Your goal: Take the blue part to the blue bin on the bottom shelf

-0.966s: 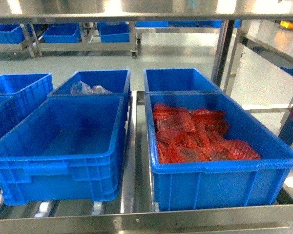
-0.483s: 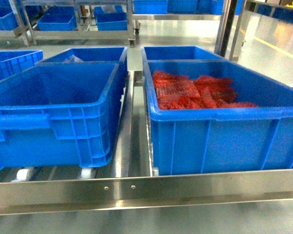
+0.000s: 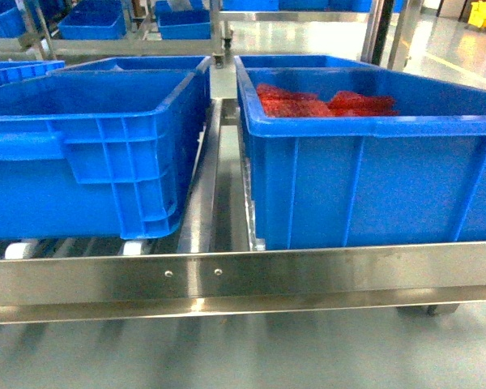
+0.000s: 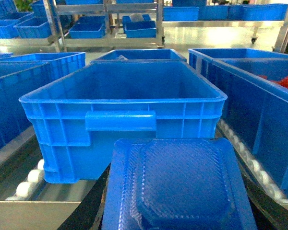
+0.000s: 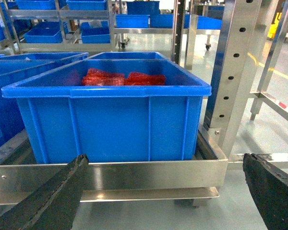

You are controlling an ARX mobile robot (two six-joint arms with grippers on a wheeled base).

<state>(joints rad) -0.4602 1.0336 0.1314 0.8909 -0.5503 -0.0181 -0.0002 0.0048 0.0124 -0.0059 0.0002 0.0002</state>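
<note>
The blue part (image 4: 180, 184), a textured square tray-like piece, fills the bottom of the left wrist view. My left gripper (image 4: 180, 206) is shut on it, with black fingers (image 4: 93, 206) showing at its sides. Just beyond it stands an empty blue bin (image 4: 122, 115) on the bottom shelf, seen at the left (image 3: 89, 154) in the head view. The shelf's steel front rail (image 3: 243, 275) runs across below the bins. My right gripper (image 5: 168, 191) is open, empty, low in front of the rail (image 5: 134, 175). Neither gripper shows in the head view.
A second blue bin (image 3: 364, 186) on the right holds red mesh parts (image 3: 324, 101). A centre divider rail (image 3: 215, 178) separates the two bins. White rollers (image 4: 29, 175) run under them. A steel upright post (image 5: 233, 72) stands at the shelf's right corner. More blue bins sit behind.
The head view has dropped from looking down into the bins to level with their walls. The shelf's front rail now sits higher and larger in the frame.
</note>
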